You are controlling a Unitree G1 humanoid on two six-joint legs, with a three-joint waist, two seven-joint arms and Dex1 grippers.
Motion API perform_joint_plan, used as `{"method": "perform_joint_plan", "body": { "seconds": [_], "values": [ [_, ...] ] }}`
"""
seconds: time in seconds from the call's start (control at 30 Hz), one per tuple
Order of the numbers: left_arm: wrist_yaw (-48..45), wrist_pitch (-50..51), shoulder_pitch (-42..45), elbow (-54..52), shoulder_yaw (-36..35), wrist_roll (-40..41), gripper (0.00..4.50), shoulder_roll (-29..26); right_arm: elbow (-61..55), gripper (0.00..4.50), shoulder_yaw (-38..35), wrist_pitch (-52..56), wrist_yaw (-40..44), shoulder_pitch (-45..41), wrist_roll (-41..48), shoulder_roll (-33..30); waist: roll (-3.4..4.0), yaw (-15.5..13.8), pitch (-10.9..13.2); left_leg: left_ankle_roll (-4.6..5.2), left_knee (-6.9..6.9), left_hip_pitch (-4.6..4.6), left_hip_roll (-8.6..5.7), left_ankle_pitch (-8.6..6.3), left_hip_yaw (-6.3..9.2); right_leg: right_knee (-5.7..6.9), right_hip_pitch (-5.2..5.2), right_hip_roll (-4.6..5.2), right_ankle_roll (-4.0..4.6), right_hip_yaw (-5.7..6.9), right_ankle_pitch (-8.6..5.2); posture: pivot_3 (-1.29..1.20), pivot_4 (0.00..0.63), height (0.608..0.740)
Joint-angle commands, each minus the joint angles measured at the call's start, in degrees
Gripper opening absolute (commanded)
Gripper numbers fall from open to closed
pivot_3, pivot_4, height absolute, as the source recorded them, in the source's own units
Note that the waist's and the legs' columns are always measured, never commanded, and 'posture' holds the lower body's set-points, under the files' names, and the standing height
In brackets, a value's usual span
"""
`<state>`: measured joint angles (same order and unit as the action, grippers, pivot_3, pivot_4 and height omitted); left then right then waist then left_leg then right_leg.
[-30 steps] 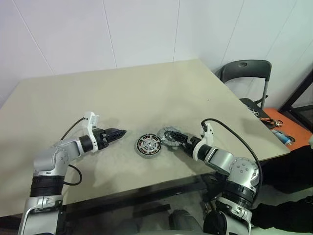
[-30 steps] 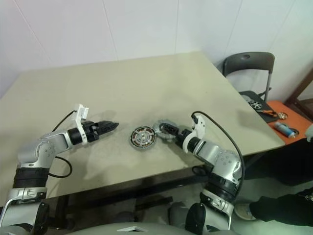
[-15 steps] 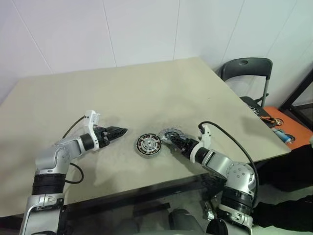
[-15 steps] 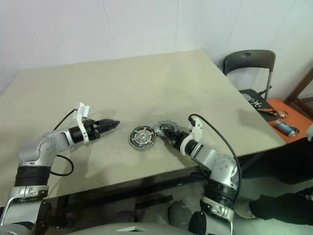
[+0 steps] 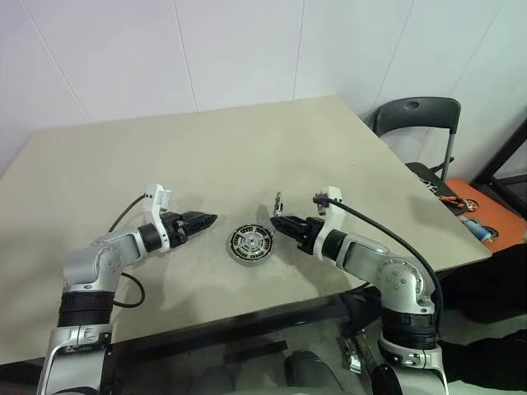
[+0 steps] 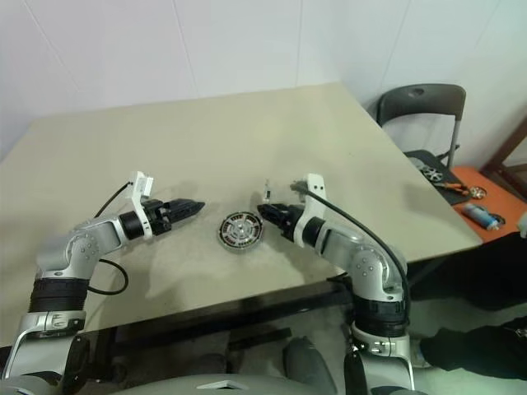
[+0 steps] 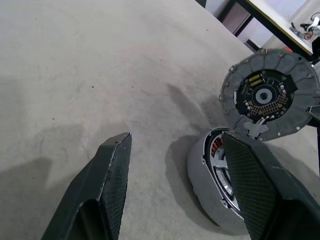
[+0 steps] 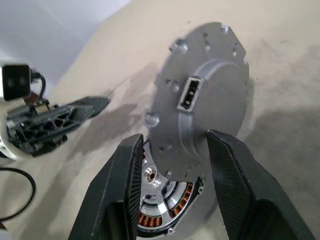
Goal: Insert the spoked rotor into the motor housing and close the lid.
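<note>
lid clamped edge-up in right tool above motor housing; left tool fingers apart.

No legible text, label, brand, number or sign appears on any surface. The lid, the motor housing and the table carry no readable marking; the small parts on the lid's inner face in the left wrist view show no readable characters.

The lid is smooth matt grey metal; the motor housing shows copper windings; the table is matt beige, faintly scuffed.
</note>
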<state>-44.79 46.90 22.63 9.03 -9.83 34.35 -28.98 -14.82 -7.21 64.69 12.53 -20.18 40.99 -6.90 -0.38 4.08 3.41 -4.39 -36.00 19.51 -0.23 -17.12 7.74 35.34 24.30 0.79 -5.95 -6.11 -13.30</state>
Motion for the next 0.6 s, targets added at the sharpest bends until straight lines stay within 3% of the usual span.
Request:
{"method": "perform_joint_plan", "body": {
  "seconds": [0.03, 0.33, 0.6],
  "values": [
    [0.2, -0.5, 0.7, -1.0, -0.7, 0.2, 3.06, -0.3, 1.2, 2.07, 0.0, -2.6, 0.4, 0.3, -1.6, -1.1, -0.01, -0.1, 0.0, 0.00, -0.02, 0.02, 0.00, 0.00, 0.00, -0.01, 0.00, 0.00, 0.00, 0.00, 0.00, 0.00, 0.000, 0.740],
    [0.5, -0.4, 0.4, -1.3, -0.8, 0.3, 3.06, -0.4, 6.1, 2.07, -1.0, -6.0, -0.5, 0.7, -4.7, -1.1, -0.01, 0.0, 0.0, 0.00, -0.04, -0.01, 0.00, 0.00, 0.00, 0.08, 0.00, -0.01, 0.05, -0.01, 0.03, 0.00, 0.000, 0.740],
    [0.3, -0.4, 1.0, -0.8, -0.7, 0.1, 3.06, -0.6, 6.6, 2.07, 4.1, -12.8, 1.5, 2.4, -10.9, -2.4, -0.01, -0.1, 0.0, 0.00, -0.07, -0.01, -0.01, 0.00, -0.01, 0.08, -0.01, -0.01, 0.05, -0.01, 0.03, 0.00, 0.000, 0.740]
  ]
}}
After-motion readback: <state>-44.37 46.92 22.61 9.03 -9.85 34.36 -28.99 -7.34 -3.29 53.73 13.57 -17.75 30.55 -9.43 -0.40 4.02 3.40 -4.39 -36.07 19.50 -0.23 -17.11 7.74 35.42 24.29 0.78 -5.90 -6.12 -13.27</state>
